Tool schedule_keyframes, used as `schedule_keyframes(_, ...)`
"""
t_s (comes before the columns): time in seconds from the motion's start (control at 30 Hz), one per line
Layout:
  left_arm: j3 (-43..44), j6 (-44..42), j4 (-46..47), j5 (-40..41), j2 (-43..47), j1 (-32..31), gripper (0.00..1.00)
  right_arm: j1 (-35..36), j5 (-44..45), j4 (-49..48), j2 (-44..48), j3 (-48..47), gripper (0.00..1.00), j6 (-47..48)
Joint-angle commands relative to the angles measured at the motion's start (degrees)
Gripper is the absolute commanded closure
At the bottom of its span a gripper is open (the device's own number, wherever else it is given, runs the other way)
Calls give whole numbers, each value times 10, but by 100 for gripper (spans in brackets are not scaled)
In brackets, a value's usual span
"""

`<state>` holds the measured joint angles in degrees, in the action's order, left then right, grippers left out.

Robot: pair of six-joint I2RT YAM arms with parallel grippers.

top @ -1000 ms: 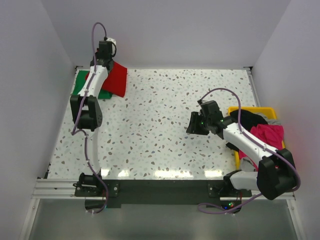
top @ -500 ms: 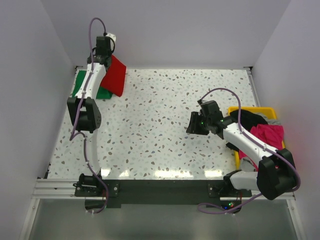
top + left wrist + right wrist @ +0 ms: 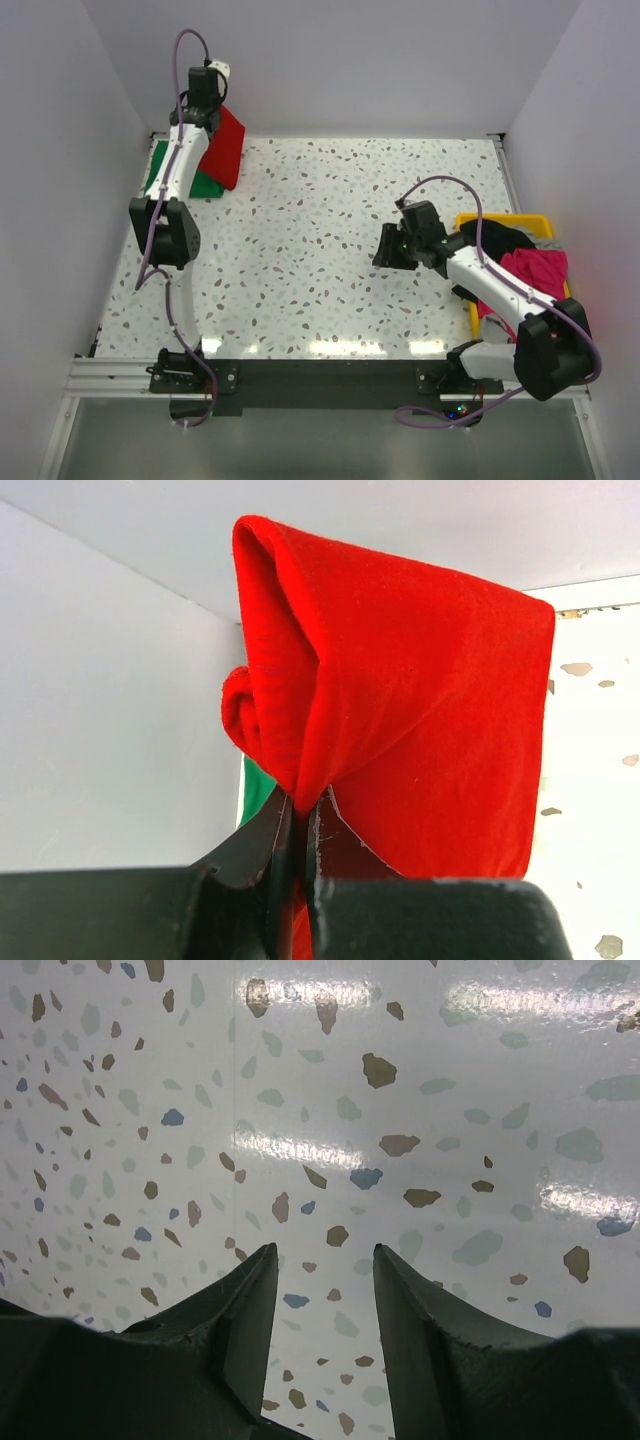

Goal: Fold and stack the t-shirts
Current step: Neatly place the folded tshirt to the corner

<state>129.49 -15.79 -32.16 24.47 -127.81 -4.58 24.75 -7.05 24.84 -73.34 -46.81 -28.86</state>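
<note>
Looks like a robot test cell in a lab, not a home. Closed in by plain white walls (image 3: 60, 150), close beside the left pincer (image 3: 300, 805) and well off from the right pincer (image 3: 325, 1252). Under the latter, glossy speckled terrazzo tabletop (image 3: 400, 1080) mirroring bright lights. Behind both, aluminium rail (image 3: 110, 377) with bolted arm bases (image 3: 185, 378); purple cables (image 3: 440, 182) trailing back from each.

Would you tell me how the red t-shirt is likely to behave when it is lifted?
Probably floppy: the red t-shirt drapes in soft folds from the left gripper, pinched at one bunched spot. Likely light, since a small pinch holds it up. It may well swing or unfold if moved.
</note>
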Motion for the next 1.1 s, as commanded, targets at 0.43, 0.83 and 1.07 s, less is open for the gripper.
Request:
schedule_keyframes(0.43,-6,-6,15,5,60,1,100,2,12,1,25,-23,53,9)
schedule_keyframes(0.83,-35,-13,34,16,40,26,100,4,12,2,6,-28,53,11)
schedule_keyframes(1.07,-31,-17,57,-7,-24,69,100,4,11,9,-20,-30,54,14)
